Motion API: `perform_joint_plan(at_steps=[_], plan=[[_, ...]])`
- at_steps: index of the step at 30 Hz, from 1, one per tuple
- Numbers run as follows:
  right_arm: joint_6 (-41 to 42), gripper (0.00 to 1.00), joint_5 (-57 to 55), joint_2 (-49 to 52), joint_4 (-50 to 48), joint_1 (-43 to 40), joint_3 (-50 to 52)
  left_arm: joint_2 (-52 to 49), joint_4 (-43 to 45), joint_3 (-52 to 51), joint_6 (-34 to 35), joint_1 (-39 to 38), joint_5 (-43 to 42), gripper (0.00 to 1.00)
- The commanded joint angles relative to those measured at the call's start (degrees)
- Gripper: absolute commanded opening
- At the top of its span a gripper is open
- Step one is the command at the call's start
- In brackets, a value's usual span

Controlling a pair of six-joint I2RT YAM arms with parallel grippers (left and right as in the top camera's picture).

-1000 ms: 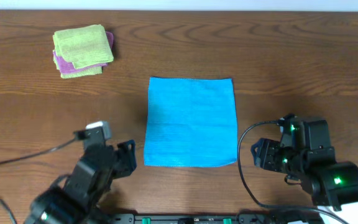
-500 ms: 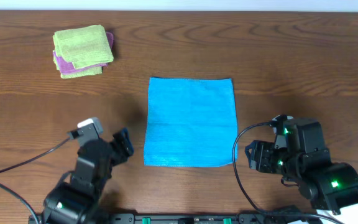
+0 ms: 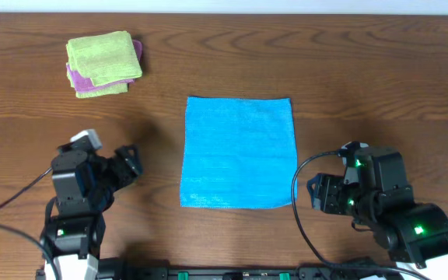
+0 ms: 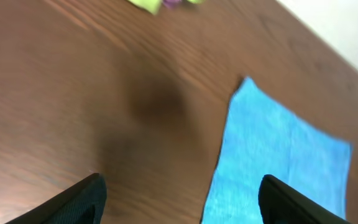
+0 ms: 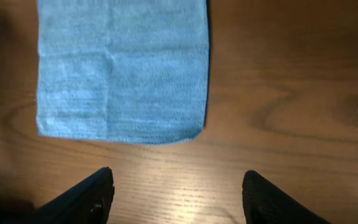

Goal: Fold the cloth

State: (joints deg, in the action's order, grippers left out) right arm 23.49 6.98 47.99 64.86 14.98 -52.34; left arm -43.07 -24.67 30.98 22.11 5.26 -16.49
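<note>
Your sky-blue cloth (image 3: 238,153) lies spread flat and unfolded on the wooden table (image 3: 379,70). It sits about mid-table, with its edges roughly square to the table's edges.

Your left pincer (image 3: 129,161) is to the left of the cloth, well apart from it, with its tips turned toward the cloth's left edge. From the left wrist camera, its two fingers (image 4: 82,198) stand wide apart with bare wood and part of the cloth in view between them, so it is released and grasping nothing. That view is blurred, so the cloth's corner there shows only as a soft blue shape.

Your right pincer (image 3: 316,194) is just beside the cloth's near right corner. From the right wrist camera, its fingers (image 5: 89,196) are spread wide and a strip of bare table separates them from the cloth's nearest edge. It is also released and not touching the cloth.

At the far left of the table, well away from both arms, a folded lime-green cloth (image 3: 103,56) rests on top of a purple cloth (image 3: 76,80) that peeks out from under it.
</note>
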Motion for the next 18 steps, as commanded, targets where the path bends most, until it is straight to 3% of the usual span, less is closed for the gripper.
perform_joint_plan(at_steps=[1, 7, 13, 18], plan=[[0.68, 0.67, -0.79, -0.09, -0.63, 0.52, -0.15, -1.99, -1.7, -0.2, -7.06, -1.31, -3.45, 0.79], [0.68, 0.69, -1.2, 0.44, -0.9, 0.52, -0.15, -6.91, -8.44, -0.2, -7.54, -1.33, -3.76, 0.75], [0.63, 0.68, -1.25, 3.85, 0.57, 0.55, -0.15, -8.98, -17.18, -0.2, -7.52, -1.33, -12.76, 0.63], [0.37, 0.63, -2.05, 6.99, 0.26, 0.63, -0.15, -8.98, -22.51, -0.2, -7.28, -1.33, -19.41, 0.63]])
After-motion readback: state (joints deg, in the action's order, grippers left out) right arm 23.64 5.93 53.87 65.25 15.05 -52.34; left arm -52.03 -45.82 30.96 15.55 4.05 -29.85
